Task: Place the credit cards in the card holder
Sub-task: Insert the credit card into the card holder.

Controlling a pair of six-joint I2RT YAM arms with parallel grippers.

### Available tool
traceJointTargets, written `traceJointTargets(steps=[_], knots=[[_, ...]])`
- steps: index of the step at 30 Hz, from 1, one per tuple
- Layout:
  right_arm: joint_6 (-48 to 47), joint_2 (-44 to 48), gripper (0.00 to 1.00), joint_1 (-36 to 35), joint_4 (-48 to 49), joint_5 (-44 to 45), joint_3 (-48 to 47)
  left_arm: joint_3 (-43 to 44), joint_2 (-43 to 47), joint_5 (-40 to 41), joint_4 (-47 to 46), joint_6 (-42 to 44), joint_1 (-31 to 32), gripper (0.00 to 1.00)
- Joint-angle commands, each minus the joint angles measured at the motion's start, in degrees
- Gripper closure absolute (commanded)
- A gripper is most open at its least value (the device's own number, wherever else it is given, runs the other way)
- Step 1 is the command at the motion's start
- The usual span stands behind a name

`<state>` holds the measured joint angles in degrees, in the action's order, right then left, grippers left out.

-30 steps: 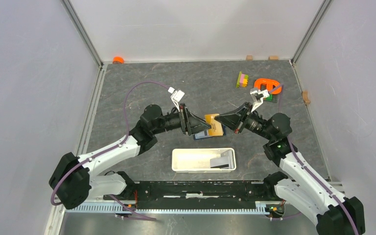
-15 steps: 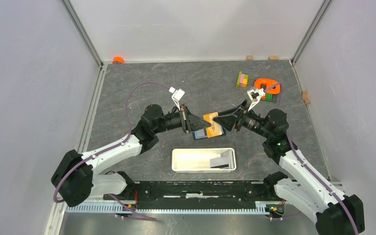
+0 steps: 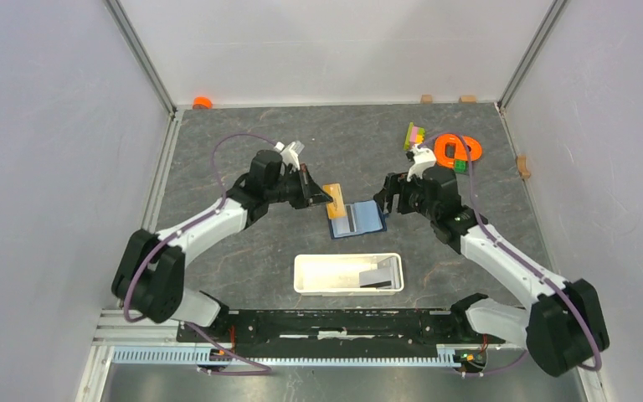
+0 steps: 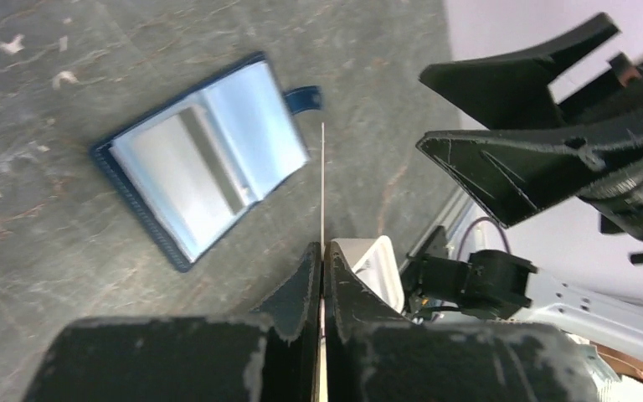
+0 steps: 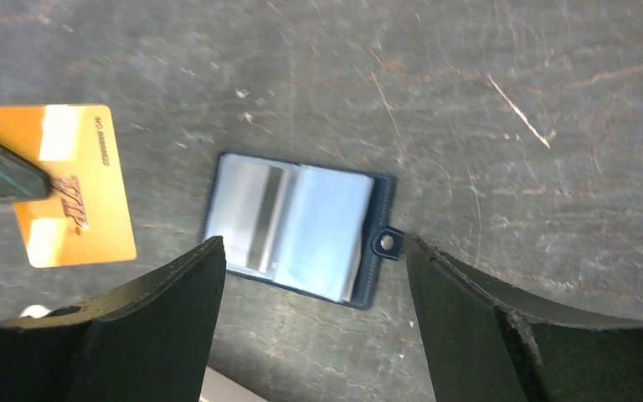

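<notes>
A gold credit card [image 3: 333, 203] marked VIP hangs above the table, and my left gripper [image 3: 321, 198] is shut on its left edge. The left wrist view shows that card [image 4: 322, 180] edge-on as a thin line running out of the shut gripper [image 4: 323, 251]. The card holder [image 3: 359, 219] lies open just right of it, light blue inside, with a silvery card [image 5: 255, 213] in its left pocket. My right gripper [image 3: 386, 201] stands open by the holder's right edge and holds nothing. In its own view the card holder [image 5: 297, 226] shows between the spread fingers [image 5: 163, 306].
A long white tray [image 3: 303, 274] near the front holds a grey card [image 3: 377, 275]. An orange ring [image 3: 457, 148] and a coloured block stack [image 3: 415, 136] sit at the back right. An orange cap [image 3: 202, 102] lies in the back left corner. Small wooden blocks line the far and right edges.
The right gripper let go of the gold card, opened and drew back to the right. The left gripper shut on the card and carried it left, off the card holder.
</notes>
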<state>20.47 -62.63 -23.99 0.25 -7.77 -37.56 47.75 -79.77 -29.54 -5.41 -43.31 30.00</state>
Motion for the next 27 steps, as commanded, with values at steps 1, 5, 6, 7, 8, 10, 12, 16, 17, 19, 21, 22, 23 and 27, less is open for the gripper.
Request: traceJointTargets(steps=[1, 5, 6, 7, 8, 10, 12, 16, 17, 19, 21, 22, 23, 27], knots=[[-4.18, -5.56, 0.19, -2.11, -3.23, 7.36, -3.91, 7.73, -6.55, -0.73, 11.91, 7.42, -0.89, 0.98], [-4.47, -11.63, 0.27, -5.24, -3.73, 11.16, -5.30, 12.34, -9.79, -0.78, 17.07, 10.15, -0.91, 0.98], [-4.66, -12.79, 0.29, -5.84, -3.33, 12.62, -5.41, 13.44, -10.16, -0.45, 18.18, 11.04, -0.93, 0.98], [-4.67, -13.88, 0.32, -6.26, -3.01, 13.63, -5.42, 14.55, -10.59, -0.26, 19.18, 11.68, -0.89, 0.98], [-4.69, -15.09, 0.36, -6.41, -2.45, 14.52, -5.42, 15.34, -11.18, -0.08, 20.01, 12.15, -0.91, 0.98], [-4.66, -17.26, 0.39, -6.47, -1.69, 15.70, -5.65, 16.35, -12.31, -0.12, 20.59, 12.54, -0.91, 0.98], [-4.37, -19.14, 0.41, -6.46, -1.69, 17.53, -6.31, 16.85, -13.80, -0.54, 20.56, 12.17, -0.90, 0.98], [-4.23, -21.94, 0.46, -6.45, -1.70, 20.20, -7.34, 16.66, -16.18, -0.93, 18.35, 10.48, -0.75, 0.98], [-4.37, -22.41, 0.48, -6.51, -1.37, 20.30, -7.35, 16.85, -16.74, -0.64, 18.14, 10.14, -0.71, 0.98], [-4.40, -23.35, 0.55, -6.44, -1.28, 20.49, -7.60, 17.40, -17.88, -0.65, 17.15, 9.17, -0.53, 0.98], [-4.43, -23.99, 0.62, -6.50, -1.57, 21.07, -7.79, 18.60, -19.15, -0.71, 16.44, 8.42, -0.17, 0.98], [-4.36, -24.15, 0.66, -6.51, -1.50, 21.27, -7.72, 19.15, -19.90, -0.69, 16.28, 8.16, 0.17, 0.98], [-4.37, -24.24, 0.69, -6.51, -1.40, 21.45, -7.66, 19.84, -20.58, -0.62, 16.01, 8.04, 0.51, 0.98], [-4.24, -25.24, 0.76, -6.51, -2.23, 23.02, -7.97, 21.42, -23.92, -1.70, 14.51, 6.33, 1.68, 0.98]])
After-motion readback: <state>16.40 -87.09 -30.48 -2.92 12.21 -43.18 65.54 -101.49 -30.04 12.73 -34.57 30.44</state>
